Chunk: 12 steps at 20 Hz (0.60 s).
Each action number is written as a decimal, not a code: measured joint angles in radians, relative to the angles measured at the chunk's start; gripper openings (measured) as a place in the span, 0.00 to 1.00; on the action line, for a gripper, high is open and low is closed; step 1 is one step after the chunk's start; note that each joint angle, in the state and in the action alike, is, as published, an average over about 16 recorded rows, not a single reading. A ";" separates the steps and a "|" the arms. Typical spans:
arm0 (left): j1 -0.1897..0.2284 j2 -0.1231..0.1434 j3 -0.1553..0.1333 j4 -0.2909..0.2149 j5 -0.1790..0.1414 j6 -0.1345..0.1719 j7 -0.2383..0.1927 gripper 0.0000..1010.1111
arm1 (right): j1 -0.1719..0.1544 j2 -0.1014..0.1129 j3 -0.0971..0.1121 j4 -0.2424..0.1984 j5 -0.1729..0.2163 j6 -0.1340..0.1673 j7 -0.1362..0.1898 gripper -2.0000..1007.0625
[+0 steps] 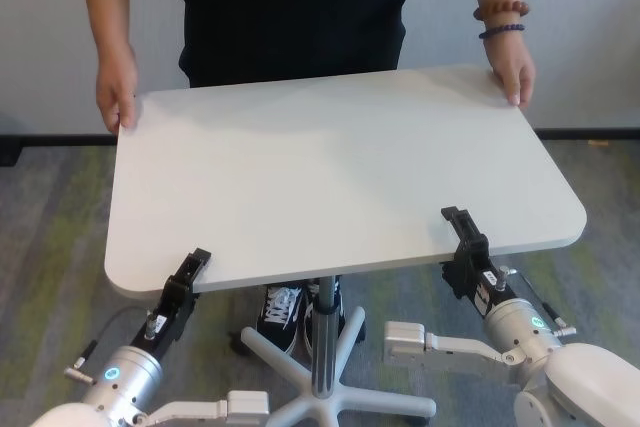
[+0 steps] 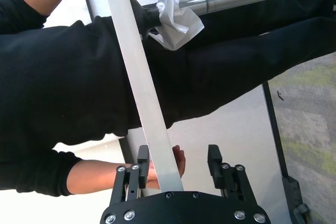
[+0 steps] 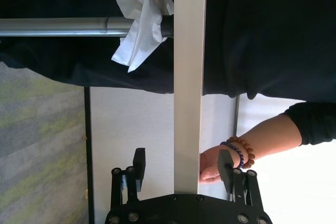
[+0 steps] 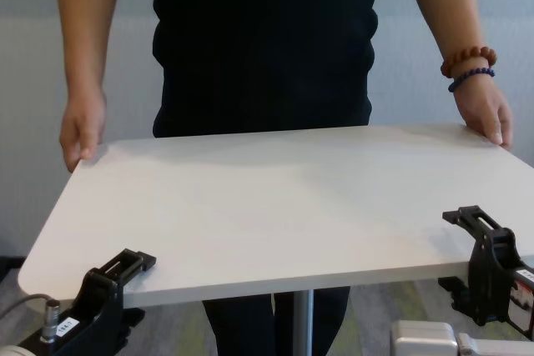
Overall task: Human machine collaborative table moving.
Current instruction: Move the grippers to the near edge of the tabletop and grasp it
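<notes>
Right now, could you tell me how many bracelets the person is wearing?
2, both on the wrist at the table's far right corner: a brown bead bracelet and a dark purple bracelet nearer the hand. None on the other wrist.

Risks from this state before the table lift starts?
1. Both sets of jaws straddle the table edge with gaps showing in the wrist views; lifting now, the top could slip from the left gripper or right gripper.
2. The human holds only the far corners, so uneven lifting may tilt the top.
3. A single pole carries the top; the star base could catch feet.
</notes>
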 joint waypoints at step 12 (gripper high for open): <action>0.000 0.001 0.001 -0.001 0.001 -0.001 0.000 0.51 | 0.000 0.000 0.000 0.000 0.000 0.000 0.000 0.49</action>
